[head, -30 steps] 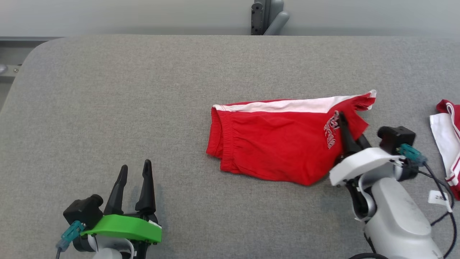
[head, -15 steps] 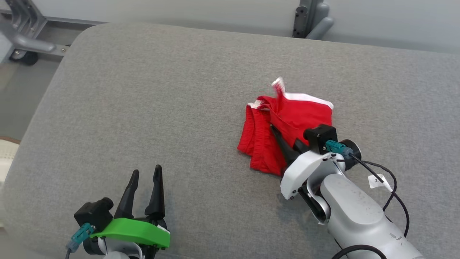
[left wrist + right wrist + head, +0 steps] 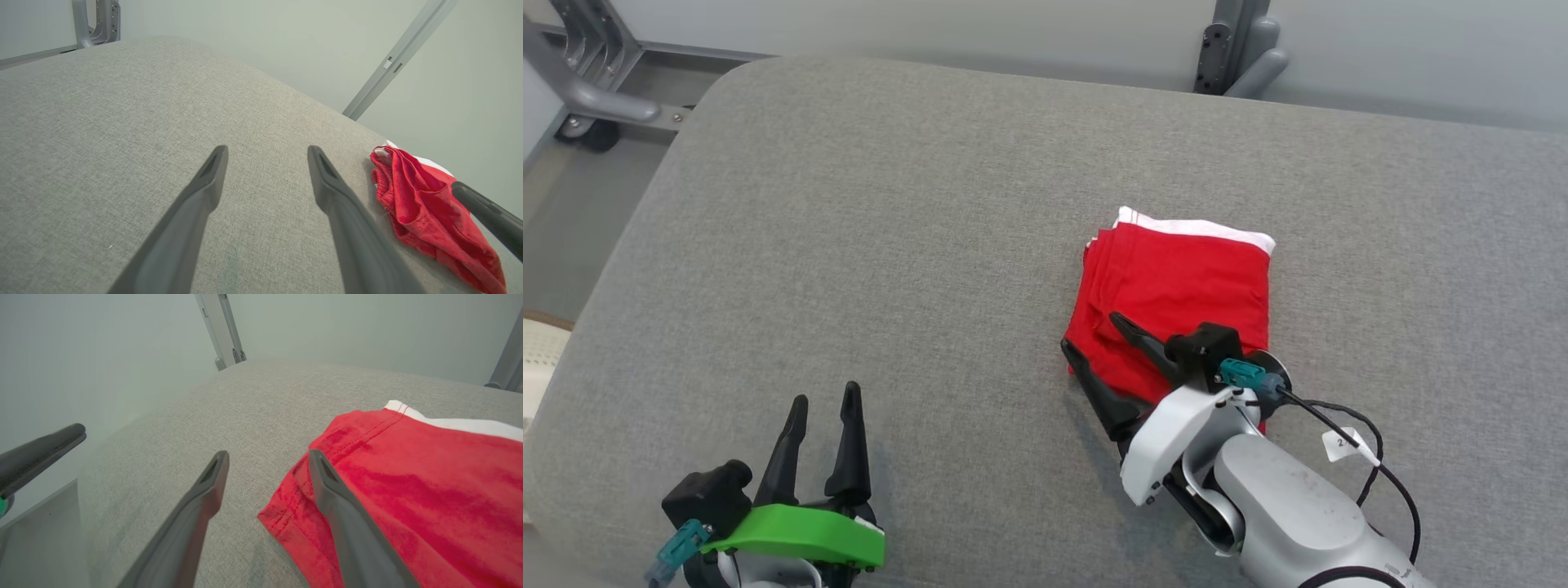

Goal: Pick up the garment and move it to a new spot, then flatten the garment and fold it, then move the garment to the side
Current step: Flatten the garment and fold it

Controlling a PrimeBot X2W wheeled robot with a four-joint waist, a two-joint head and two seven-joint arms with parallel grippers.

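Since the red shorts (image 3: 1176, 302) look folded into a compact packet, what seems left is carrying them to the side, and that turns on how the packet lies from the right gripper (image 3: 1090, 330). That gripper's jaws stand wide apart and hold nothing. The shorts lie on the grey padded table (image 3: 890, 204), immediately ahead of the right gripper and a little to its right. In the right wrist view the packet's near left corner sits between the two fingers, one finger (image 3: 327, 486) crossing above the red cloth and the other over bare table. From that corner the packet runs away from the right gripper toward a white stripe (image 3: 1201, 230) along its far edge. It looks only slightly longer in that direction than across, so its long axis is hard to call.

The left gripper (image 3: 826, 393) hovers well apart from the right gripper, off to its left, jaws also spread and empty. By my judgement the right arm is plainly the nearer one for the pick.

Behind the right gripper, its wrist and camera block cover the packet's near right corner. Whether the finger over the cloth touches it cannot be told. How many layers are stacked, and whether they lie even underneath, is hidden.
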